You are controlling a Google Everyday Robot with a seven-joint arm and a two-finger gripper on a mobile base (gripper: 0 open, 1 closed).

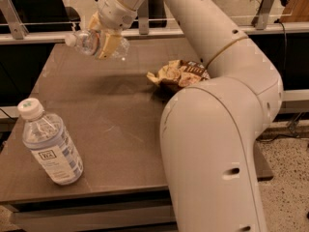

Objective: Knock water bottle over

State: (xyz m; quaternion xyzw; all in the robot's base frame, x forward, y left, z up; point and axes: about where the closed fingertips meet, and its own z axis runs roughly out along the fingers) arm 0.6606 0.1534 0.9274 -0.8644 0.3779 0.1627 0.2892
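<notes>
The water bottle [86,42], slim and clear with a small white cap, lies almost horizontal in the air above the far left part of the brown table [111,115], cap pointing left. My gripper [105,41] reaches down from the white arm and is shut on the bottle's body, its tan fingers [108,46] on either side of it. The bottle's base end is partly hidden behind the fingers. Its label band does not show.
A wider clear bottle [50,148] with a large white-and-blue label stands upright at the table's front left. A crumpled brown snack bag [179,74] lies mid-right on the table. My arm's big elbow [217,153] fills the right foreground. A railing [38,33] runs behind the table.
</notes>
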